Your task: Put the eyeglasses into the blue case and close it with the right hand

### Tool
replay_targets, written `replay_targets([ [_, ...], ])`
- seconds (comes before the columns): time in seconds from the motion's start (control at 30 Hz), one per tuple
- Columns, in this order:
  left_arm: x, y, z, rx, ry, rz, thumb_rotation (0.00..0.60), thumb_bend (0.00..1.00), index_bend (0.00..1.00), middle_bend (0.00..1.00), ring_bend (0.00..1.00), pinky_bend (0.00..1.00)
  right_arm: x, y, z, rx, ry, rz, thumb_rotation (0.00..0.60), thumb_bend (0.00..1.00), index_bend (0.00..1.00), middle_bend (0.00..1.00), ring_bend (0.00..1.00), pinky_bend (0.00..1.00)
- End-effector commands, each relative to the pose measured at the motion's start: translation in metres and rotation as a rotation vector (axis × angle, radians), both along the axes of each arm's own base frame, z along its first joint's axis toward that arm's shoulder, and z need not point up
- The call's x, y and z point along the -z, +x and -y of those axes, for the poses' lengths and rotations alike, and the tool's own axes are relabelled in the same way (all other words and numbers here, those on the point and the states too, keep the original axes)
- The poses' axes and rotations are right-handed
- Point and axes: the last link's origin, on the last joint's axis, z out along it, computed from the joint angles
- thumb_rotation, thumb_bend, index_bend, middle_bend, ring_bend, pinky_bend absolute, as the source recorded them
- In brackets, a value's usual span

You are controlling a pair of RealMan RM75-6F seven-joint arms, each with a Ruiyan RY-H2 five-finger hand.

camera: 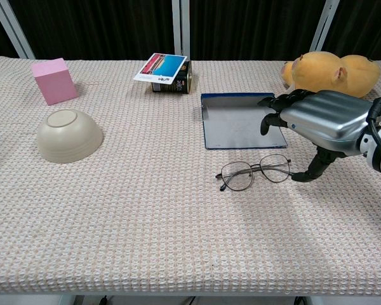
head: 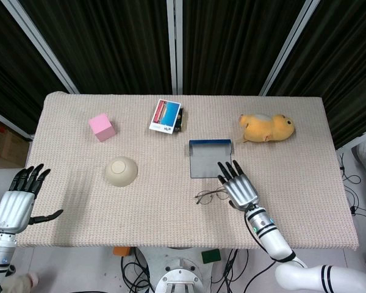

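Thin wire-framed eyeglasses [head: 210, 196] [camera: 254, 173] lie flat on the woven table cover, just in front of the blue case [head: 207, 160] [camera: 238, 124]. The case lies open with its flat grey-blue inside facing up. My right hand [head: 238, 188] [camera: 320, 121] hovers palm down at the right end of the glasses, fingers spread and reaching over the case's near right corner. Its thumb tip sits right beside the frame's right edge, and it holds nothing. My left hand [head: 21, 198] hangs off the table's front left corner, fingers apart and empty.
An upturned beige bowl [head: 122, 170] [camera: 68, 135] sits left of centre. A pink block [head: 102, 127] [camera: 53, 81] stands at the back left. A small box with a picture card [head: 166, 116] [camera: 168, 73] lies behind the case. A yellow plush toy [head: 267, 127] [camera: 330, 72] lies at the back right.
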Motion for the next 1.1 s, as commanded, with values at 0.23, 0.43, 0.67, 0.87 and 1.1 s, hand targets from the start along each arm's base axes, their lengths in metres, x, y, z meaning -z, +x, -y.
replay_targets([
  [0.23,0.004,-0.002,0.000,-0.002,-0.010,0.000,0.367,0.02,0.09,0.00,0.00,0.07,0.017,0.005,0.002,-0.026,0.013,0.033,0.600,0.22,0.37,0.00,0.00,0.00],
  [0.43,0.001,-0.005,0.001,-0.010,0.000,-0.001,0.371,0.02,0.09,0.00,0.00,0.07,0.026,0.010,0.005,-0.045,0.010,0.055,0.600,0.27,0.45,0.00,0.00,0.00],
  [0.67,-0.003,-0.007,0.000,-0.020,0.008,-0.001,0.379,0.02,0.09,0.00,0.00,0.07,0.034,0.013,0.008,-0.058,0.007,0.047,0.600,0.30,0.50,0.00,0.00,0.00],
  [0.87,-0.002,-0.009,0.001,-0.035,-0.001,-0.010,0.441,0.02,0.09,0.00,0.00,0.07,0.038,0.013,0.010,-0.058,-0.004,0.054,0.600,0.30,0.57,0.00,0.00,0.00],
  [1.1,-0.003,-0.010,0.002,-0.041,-0.001,-0.014,0.442,0.02,0.09,0.00,0.00,0.07,0.042,0.014,0.012,-0.059,-0.001,0.052,0.600,0.31,0.60,0.00,0.00,0.00],
])
